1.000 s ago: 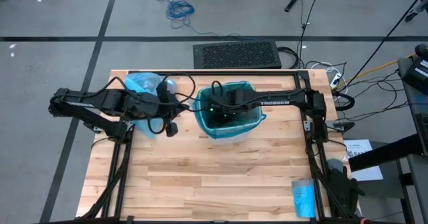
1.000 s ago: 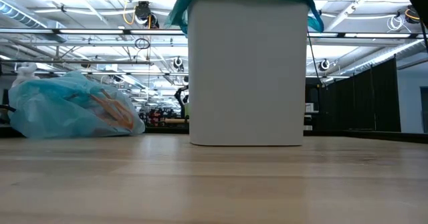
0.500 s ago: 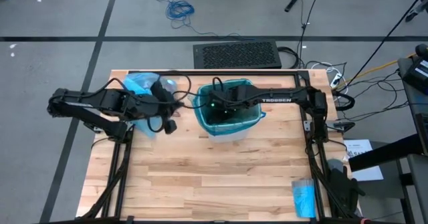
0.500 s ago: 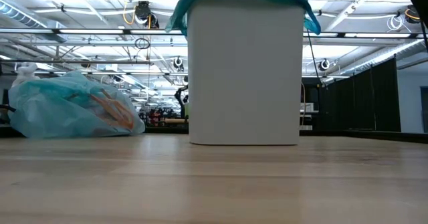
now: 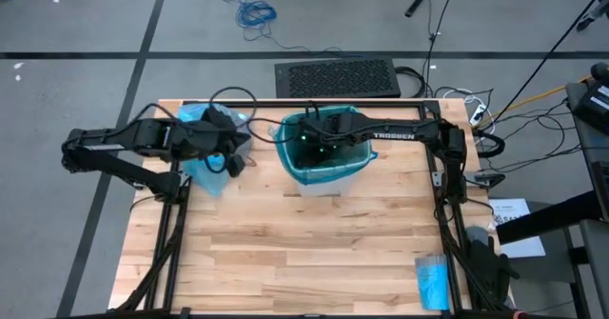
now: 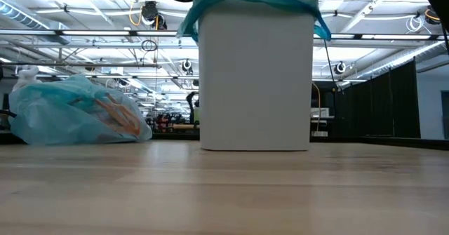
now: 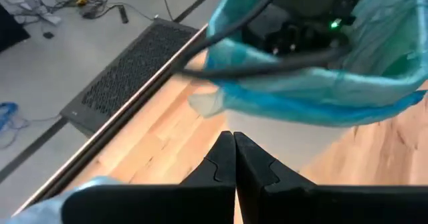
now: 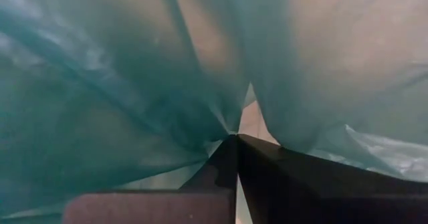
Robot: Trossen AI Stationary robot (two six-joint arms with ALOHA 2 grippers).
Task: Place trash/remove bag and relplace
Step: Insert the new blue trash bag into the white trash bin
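High view: right gripper (image 5: pixel 319 148) closed inside teal-lined bin (image 5: pixel 328 181), grip unclear.

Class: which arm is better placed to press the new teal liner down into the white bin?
The right. Its tool, shut, is already inside the teal liner in the white bin; the left tool, also shut, sits outside beside the rim.

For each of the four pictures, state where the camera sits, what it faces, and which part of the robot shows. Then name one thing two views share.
High: overhead, facing down on the table; both arms.
Low: at tabletop height, facing the white bin and the filled blue bag; left pincer's tip.
Left wrist: behind the shut left pincer, facing the bin.
Right wrist: inside the teal liner; shut right pincer.
Shared: high and low both show the bin.
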